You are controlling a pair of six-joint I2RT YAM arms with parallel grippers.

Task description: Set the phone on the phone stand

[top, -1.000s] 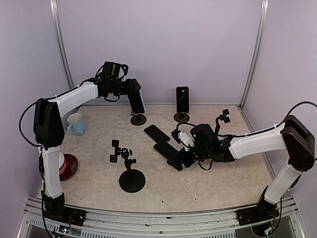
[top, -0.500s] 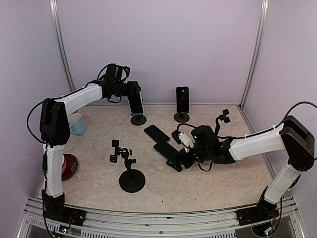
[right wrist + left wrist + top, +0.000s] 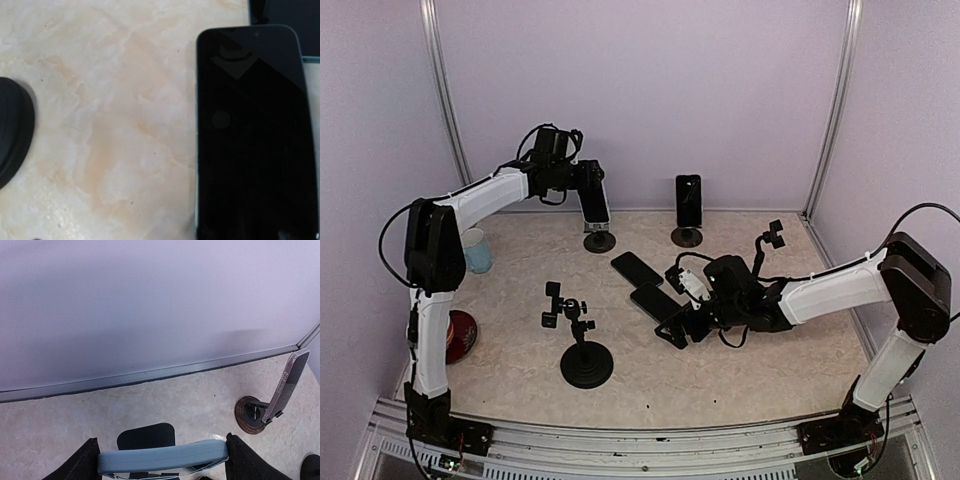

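1. Your left gripper (image 3: 586, 188) is clenching the blue-cased phone (image 3: 597, 212) at the back left of the table (image 3: 510, 300). In the left wrist view its fingers (image 3: 75, 466) are pressing on the phone's two long sides, and the case's top edge is running straight across between them.
2. That phone is standing nearly upright, with its long axis close to vertical and its top end leaning slightly left. Its dark face is turning toward the overhead camera, and its lower end is pointing down at the round base of the rear stand (image 3: 599, 241). You cannot tell whether it is touching that stand.
3. Your right gripper (image 3: 676, 331) is hanging low at mid-table with its jaws spread wide, gripping nothing. It is sitting just beside the near-right end of the flat phone (image 3: 651, 298); contact is not showing.
4. The front stand (image 3: 586, 366) is standing toward the near left, well apart from both grippers, with its clamp head raised.
5. The flat phone is lying screen up, its long axis running from far left to near right. The second flat phone (image 3: 636, 267) is lying just beyond it, roughly parallel.
6. The standing phone (image 3: 688, 200) is sitting upright on the back stand (image 3: 686, 237).
7. The cup (image 3: 475, 250) is sitting at the left edge.
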